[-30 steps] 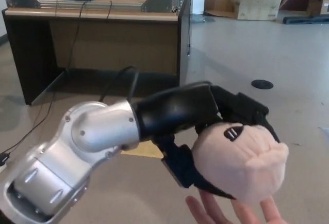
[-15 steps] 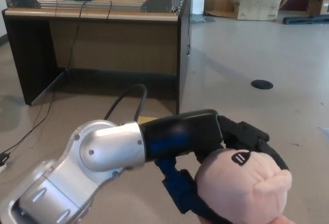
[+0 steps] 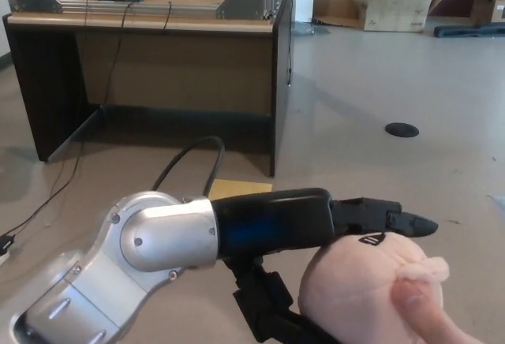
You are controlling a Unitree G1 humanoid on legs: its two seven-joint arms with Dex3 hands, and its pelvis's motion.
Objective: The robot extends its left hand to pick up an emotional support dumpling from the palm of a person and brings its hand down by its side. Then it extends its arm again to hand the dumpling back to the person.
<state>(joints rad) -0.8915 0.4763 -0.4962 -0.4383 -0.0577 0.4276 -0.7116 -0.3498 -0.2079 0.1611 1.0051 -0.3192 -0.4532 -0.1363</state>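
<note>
Since a second ago the robot's left hand [image 3: 347, 265] has loosened on the soft, rounded, pale-pink plush dumpling [image 3: 371, 293]: its thick black upper fingers [image 3: 390, 222], which were curled down over the toy's crown, now stick out nearly straight above it, while the black thumb part stays below and to the left of the plush. The fingers are spread well apart and no longer clamp the toy, though the hand's underside may still touch its top (the contact line is hard to read). The dumpling has sunk toward the bottom-right corner of the view, its fuzzy fabric pinched into a pleated fold on the right and a small black stitched eye mark showing near the top. A person's finger [image 3: 418, 304], blurred and close to the lens, presses against the plush from below right, so the toy rests with the person.

The glossy black forearm runs into a smooth silver metal elbow housing [image 3: 150, 237], with a black cable looping above it. Behind stands a dark wooden desk [image 3: 158, 60] on the grey floor [image 3: 394, 84], and a cardboard box [image 3: 394, 5] sits far back.
</note>
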